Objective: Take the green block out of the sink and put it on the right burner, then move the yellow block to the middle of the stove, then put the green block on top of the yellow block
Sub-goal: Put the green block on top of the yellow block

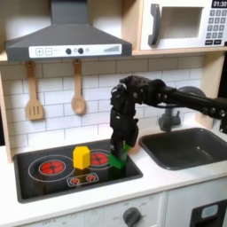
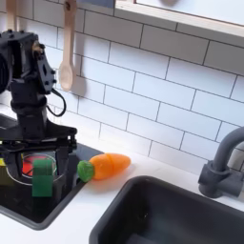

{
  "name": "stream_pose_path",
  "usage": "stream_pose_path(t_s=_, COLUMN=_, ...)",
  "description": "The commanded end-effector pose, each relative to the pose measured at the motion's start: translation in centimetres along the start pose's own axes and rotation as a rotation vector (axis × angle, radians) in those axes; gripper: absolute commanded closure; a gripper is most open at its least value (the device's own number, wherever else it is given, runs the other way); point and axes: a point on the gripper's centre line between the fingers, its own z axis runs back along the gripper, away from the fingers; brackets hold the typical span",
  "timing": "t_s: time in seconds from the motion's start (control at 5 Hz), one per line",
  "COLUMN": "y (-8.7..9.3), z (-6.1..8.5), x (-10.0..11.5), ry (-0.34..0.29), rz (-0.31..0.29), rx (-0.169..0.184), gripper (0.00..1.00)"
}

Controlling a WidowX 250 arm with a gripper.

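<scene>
In the first exterior view the black stove (image 1: 35, 184) lies at the lower left, with the yellow block (image 1: 81, 157) standing between its two red burners. My gripper (image 1: 121, 153) points down at the right burner (image 1: 99, 160), open around the green block (image 1: 126, 151), which sits low, at or just above the cooktop. The second exterior view shows the gripper (image 2: 42, 170) at the left with the green block (image 2: 42, 179) between its fingers, over the stove (image 2: 11, 198). The grey sink (image 1: 191, 151) (image 2: 181, 217) holds nothing that I can see.
An orange carrot-like toy (image 2: 107, 167) lies on the white counter between stove and sink. The dark faucet (image 1: 168, 115) (image 2: 221, 167) stands behind the sink. Two wooden utensils (image 1: 78, 93) hang on the tiled wall under the hood. My arm reaches across above the sink.
</scene>
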Motion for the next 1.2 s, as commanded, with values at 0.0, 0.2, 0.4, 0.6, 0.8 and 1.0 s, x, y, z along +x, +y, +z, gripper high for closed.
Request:
stream_pose_path(t_s=0.0, y=0.0, z=-0.6, x=0.3, ry=-0.014, rz=0.026, rx=0.023, gripper=0.00)
stream_pose_path(t_s=0.2, y=-0.3, z=-0.7, x=0.5, ry=-0.035, rz=0.036, rx=0.031, gripper=0.00)
stream_pose_path(t_s=0.4, y=-0.6, z=-1.1, x=0.6, ry=-0.043, rz=0.039, rx=0.049, gripper=0.00)
stream_pose_path(t_s=0.6, y=-1.0, z=-1.8, x=0.6, ry=-0.042, rz=0.040, rx=0.063, gripper=0.00)
stream_pose_path(t_s=0.8, y=-1.0, z=-2.2, x=0.8, ry=-0.038, rz=0.053, rx=0.070, gripper=0.00)
stream_pose_path(t_s=1.0, y=-0.8, z=-2.7, x=1.0, ry=-0.027, rz=0.073, rx=0.086, gripper=0.00)
